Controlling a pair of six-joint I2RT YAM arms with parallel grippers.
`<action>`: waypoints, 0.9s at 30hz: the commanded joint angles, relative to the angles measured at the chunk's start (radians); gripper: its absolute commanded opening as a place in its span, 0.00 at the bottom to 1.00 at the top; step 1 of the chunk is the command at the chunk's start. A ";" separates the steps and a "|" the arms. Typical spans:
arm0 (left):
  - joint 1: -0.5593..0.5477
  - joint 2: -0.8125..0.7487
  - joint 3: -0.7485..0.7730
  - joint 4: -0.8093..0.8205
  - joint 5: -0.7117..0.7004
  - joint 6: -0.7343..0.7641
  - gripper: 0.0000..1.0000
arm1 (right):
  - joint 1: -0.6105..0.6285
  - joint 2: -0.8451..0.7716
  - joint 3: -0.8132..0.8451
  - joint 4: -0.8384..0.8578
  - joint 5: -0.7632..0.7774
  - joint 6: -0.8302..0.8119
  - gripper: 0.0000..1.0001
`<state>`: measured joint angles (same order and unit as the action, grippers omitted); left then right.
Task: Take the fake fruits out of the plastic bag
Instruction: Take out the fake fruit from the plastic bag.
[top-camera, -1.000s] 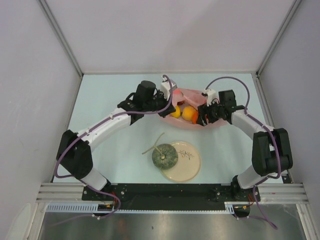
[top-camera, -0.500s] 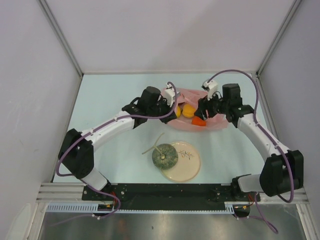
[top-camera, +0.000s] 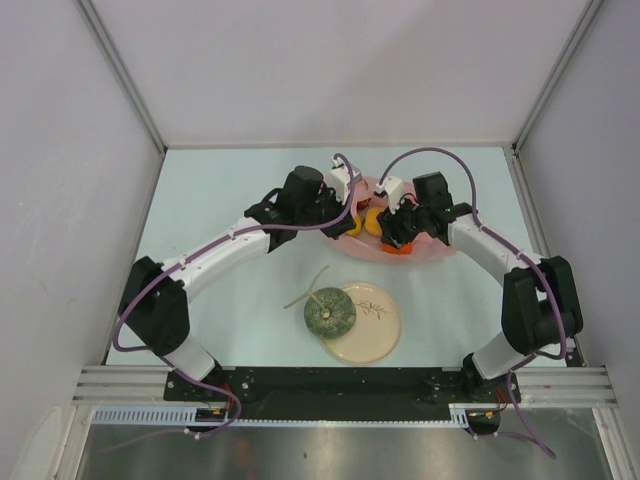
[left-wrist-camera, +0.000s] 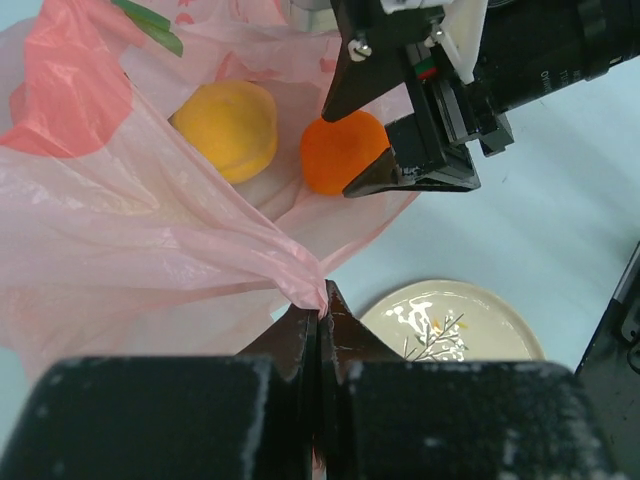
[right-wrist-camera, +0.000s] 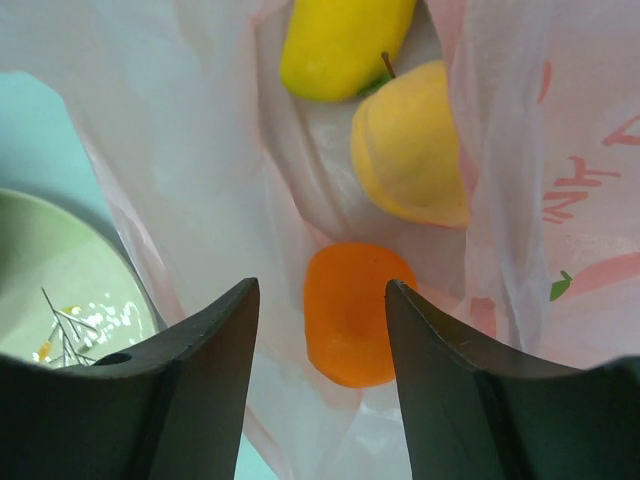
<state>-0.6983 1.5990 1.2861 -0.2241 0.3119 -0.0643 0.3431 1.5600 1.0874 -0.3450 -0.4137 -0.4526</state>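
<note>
**Pink plastic bag pinched, orange straddled**

The closed left hand clamps the bag's edge at the table's far side. The melon rests on the plate's rim. The open right hand brackets the orange inside.

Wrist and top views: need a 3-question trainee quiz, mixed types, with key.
1. True or false: the left gripper is open.
2. Which fruit shows between the right gripper's open fingers? A orange, B apple, C grapes.
3. Fill in: the melon is out of the bag, resting at the edge of the ____.
Key: 1 false, it is shut on the bag; 2 A; 3 plate.
</note>
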 joint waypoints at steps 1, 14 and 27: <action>-0.004 -0.016 0.036 0.003 0.013 -0.011 0.00 | -0.004 0.014 0.068 -0.089 0.033 -0.104 0.61; -0.006 -0.011 0.032 0.009 0.023 -0.002 0.00 | -0.050 0.127 0.054 -0.057 0.135 -0.034 0.75; -0.006 -0.024 0.012 0.022 0.012 0.017 0.00 | -0.018 -0.256 0.057 -0.187 -0.092 -0.080 0.36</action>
<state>-0.6983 1.5990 1.2861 -0.2268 0.3172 -0.0601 0.2974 1.4902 1.1145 -0.4706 -0.3935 -0.4980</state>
